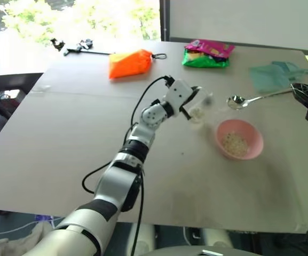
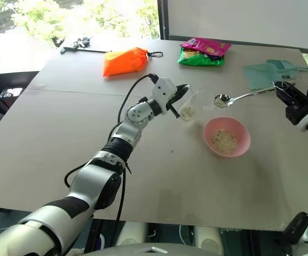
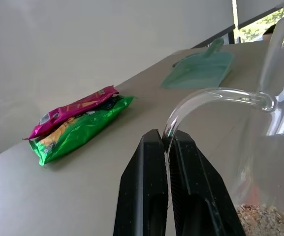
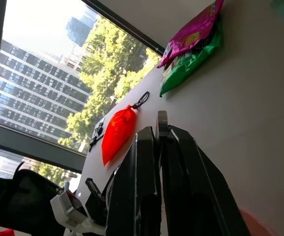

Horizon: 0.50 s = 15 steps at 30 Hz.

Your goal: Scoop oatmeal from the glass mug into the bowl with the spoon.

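The glass mug stands near the table's middle with oatmeal in its bottom. My left gripper is shut on the mug's curved handle. To the right, my right gripper is shut on the end of the spoon. It holds the spoon about level, with the spoon's small bowl in the air between the mug and the far rim of the pink bowl. I cannot tell whether the spoon carries oats. A small heap of oats lies in the bowl.
An orange pouch and a pink-and-green snack packet lie at the far side of the table. A teal dustpan sits at the far right, behind the spoon. Black tools lie at the far left corner.
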Tool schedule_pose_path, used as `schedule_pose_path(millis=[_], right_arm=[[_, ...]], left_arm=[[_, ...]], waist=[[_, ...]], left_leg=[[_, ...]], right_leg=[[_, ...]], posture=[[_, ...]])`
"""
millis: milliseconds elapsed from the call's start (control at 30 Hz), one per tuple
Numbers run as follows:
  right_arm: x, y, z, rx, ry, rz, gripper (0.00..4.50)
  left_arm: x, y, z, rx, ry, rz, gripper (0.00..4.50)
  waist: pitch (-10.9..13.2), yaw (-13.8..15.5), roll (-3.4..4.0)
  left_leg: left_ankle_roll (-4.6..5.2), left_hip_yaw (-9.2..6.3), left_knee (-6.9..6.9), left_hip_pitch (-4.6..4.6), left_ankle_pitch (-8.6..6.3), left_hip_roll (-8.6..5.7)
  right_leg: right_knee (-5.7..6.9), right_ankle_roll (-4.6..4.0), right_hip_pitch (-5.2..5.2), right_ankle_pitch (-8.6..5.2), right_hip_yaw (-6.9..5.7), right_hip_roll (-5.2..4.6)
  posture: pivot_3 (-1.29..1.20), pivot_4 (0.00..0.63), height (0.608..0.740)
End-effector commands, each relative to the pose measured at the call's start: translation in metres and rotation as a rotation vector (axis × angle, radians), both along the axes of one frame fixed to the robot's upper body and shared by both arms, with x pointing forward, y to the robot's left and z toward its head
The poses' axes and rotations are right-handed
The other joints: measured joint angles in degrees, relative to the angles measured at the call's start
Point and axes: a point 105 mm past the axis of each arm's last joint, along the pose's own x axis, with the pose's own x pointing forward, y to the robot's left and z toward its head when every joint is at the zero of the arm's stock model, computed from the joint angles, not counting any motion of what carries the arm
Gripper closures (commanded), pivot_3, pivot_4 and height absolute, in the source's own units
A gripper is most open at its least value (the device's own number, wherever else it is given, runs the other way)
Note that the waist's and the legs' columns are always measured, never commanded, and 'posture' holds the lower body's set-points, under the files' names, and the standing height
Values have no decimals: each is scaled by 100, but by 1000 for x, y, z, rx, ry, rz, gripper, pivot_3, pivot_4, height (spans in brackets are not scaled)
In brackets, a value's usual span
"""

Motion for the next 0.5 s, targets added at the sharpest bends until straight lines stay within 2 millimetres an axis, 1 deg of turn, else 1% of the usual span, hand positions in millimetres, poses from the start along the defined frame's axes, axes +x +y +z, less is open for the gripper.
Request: schedule_pose_path(millis=[33,133,200,300,400,467,500], right_arm=[[-19,3,12,-105,-62,37,4500],[-23,12,1,-177,-18,67,4500],[-26,20,-6,-256,28,91,4500],[-26,26,-5,-347,43,92,4500],[-26,38,-1,-664,-7,109,4500],[-28,53,4,-951,-89,143,4500],[-28,59,7,-1037,-130,163,4500]], left_arm=[[5,3,20,-6,-81,47,4451],[7,7,24,-27,-88,80,4451],[8,9,27,-37,-96,88,4451],[7,12,30,-42,-106,91,4451],[6,17,32,-48,-116,95,4451],[4,21,35,-56,-127,98,4451],[3,22,37,-61,-130,100,4451]], waist=[[0,12,1],[0,4,1],[-1,4,1],[-1,4,1],[-1,5,5],[-2,6,6],[-2,5,6]], left_leg=[[0,-1,0,0,0,0],[1,-1,1,3,-1,0],[1,-1,1,6,-1,0],[1,-1,2,7,-1,0],[1,-1,4,6,-1,-1],[1,-5,3,5,-1,-2],[1,-8,2,5,-1,-1]], right_leg=[[0,0,0,0,0,0],[1,0,2,0,2,0],[3,1,3,0,4,1],[4,1,4,0,5,1],[3,1,4,0,5,1],[2,2,3,-1,5,2],[2,3,2,-1,4,3]], posture=[[0,150,740],[0,150,740],[0,150,740],[0,150,740],[0,150,740],[0,150,740],[0,150,740]])
